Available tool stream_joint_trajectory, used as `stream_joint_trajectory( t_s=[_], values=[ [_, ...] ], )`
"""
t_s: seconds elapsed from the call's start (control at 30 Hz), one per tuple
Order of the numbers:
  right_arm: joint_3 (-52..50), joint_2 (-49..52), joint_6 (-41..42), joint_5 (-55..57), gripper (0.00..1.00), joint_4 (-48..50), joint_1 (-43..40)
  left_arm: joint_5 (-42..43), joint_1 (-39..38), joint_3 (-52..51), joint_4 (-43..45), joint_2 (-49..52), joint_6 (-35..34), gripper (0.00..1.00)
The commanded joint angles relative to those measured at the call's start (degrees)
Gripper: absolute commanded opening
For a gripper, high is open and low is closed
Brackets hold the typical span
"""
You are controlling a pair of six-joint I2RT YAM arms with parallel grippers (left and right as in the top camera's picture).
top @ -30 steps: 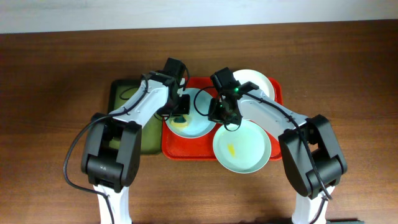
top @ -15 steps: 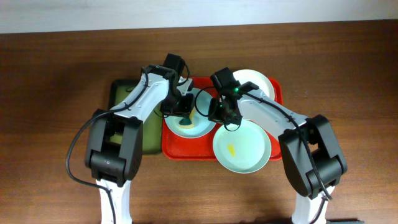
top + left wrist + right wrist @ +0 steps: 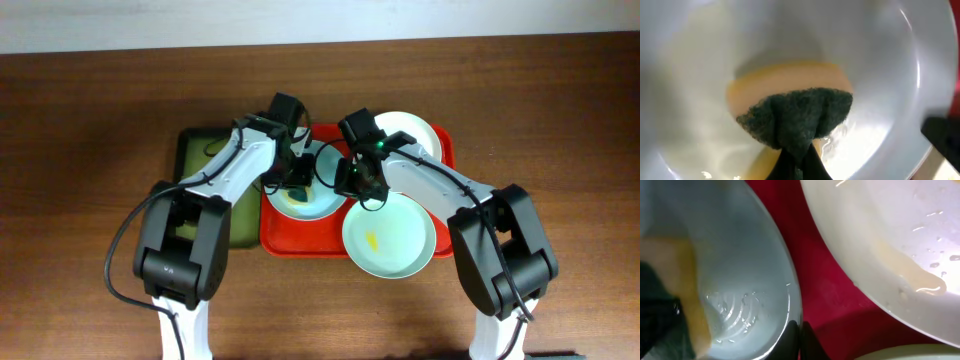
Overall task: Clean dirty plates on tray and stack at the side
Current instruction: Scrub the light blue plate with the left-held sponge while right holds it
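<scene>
On the red tray (image 3: 280, 240) the pale blue plate (image 3: 318, 200) lies at the left. My left gripper (image 3: 294, 186) is shut on a yellow sponge with a dark green scouring face (image 3: 795, 115), pressed into that plate's bowl (image 3: 880, 60). My right gripper (image 3: 347, 186) is shut on the blue plate's right rim (image 3: 790, 305), its fingertips (image 3: 799, 337) pinching the edge. The white plate (image 3: 412, 130) lies at the tray's back right, wet with a yellowish streak (image 3: 920, 275). The pale green plate (image 3: 390, 238) with a yellow smear (image 3: 373, 240) overhangs the tray's front edge.
A narrower dark green tray (image 3: 203, 190) lies just left of the red one, partly under my left arm. Bare brown table surrounds both trays. Both arms cross over the trays toward the middle.
My left gripper has rubbed the sponge a short way back and forth over the blue plate. The right gripper has stayed on the rim, and the plates have not moved.
</scene>
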Motion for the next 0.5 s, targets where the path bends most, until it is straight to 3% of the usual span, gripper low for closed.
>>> stream_joint_trajectory(
  t_s=[0.0, 0.1, 0.2, 0.27, 0.33, 0.4, 0.47],
  values=[
    [-0.72, 0.66, 0.00, -0.57, 0.04, -0.04, 0.42, 1.09, 4.63, 2.38, -3.39, -0.04, 2.73, 0.00],
    [-0.72, 0.66, -0.02, -0.57, 0.04, -0.04, 0.42, -0.61, 7.41, 2.38, -3.93, -0.46, 1.22, 0.00],
    [-0.72, 0.66, -0.20, -0.57, 0.04, -0.09, 0.42, -3.19, 5.42, 2.25, -2.80, -1.33, 0.42, 0.00],
    [-0.72, 0.66, -0.17, -0.57, 0.04, -0.44, 0.42, -12.44, 2.71, 1.55, -1.99, -0.28, -4.26, 0.00],
    [-0.72, 0.66, -0.17, -0.57, 0.04, -0.44, 0.42, -14.23, 1.40, 1.01, -0.74, 1.84, -6.12, 0.00],
    [-0.72, 0.66, -0.17, -0.57, 0.04, -0.44, 0.42, -5.33, 0.28, 1.01, -0.17, 4.28, -3.91, 0.00],
    [-0.72, 0.66, -0.17, -0.57, 0.04, -0.46, 0.42, 12.41, 0.52, 1.36, 0.09, 4.90, 4.66, 0.00]
  ],
)
